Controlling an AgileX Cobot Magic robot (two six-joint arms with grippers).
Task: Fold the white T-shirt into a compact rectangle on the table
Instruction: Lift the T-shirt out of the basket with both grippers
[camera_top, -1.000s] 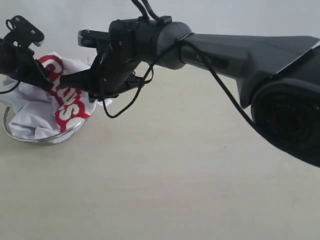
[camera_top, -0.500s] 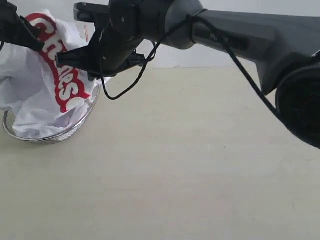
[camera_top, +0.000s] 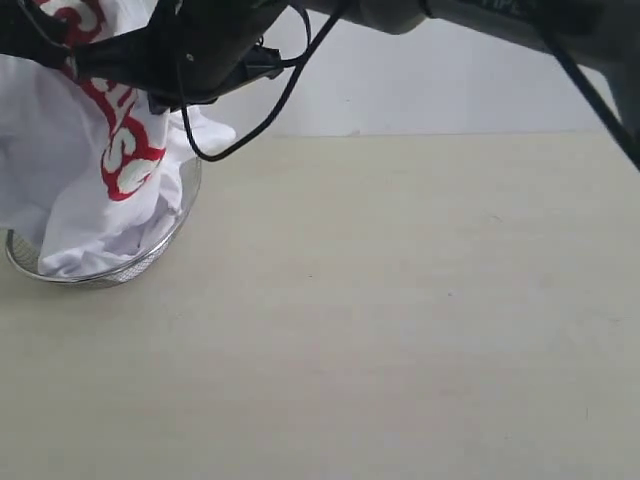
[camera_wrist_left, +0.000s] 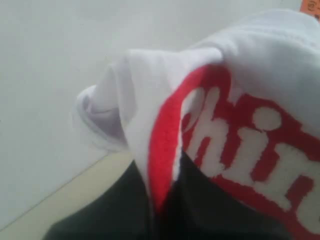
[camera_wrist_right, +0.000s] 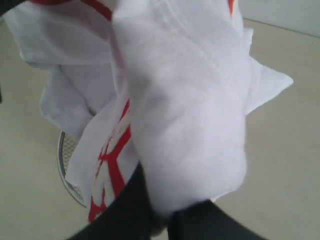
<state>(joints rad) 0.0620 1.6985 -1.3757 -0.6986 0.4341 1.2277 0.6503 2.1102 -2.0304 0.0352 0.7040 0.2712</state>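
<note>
Left gripper (camera_wrist_left: 160, 205) and right gripper (camera_wrist_right: 165, 217) are each clamped on the white T-shirt (camera_top: 60, 190). The shirt hangs below both, long axis vertical, lower end inside the wire basket (camera_top: 150, 262). The table (camera_top: 400, 320) extends beyond the right gripper's outer side.

Table (camera_top: 400, 330): pale beige, matte, flat, broad; far edge meets light wall (camera_top: 450, 80). Directly on it, at left side near far edge: round wire-mesh metal basket (camera_top: 150, 255), upright, rim partly visible.
</note>
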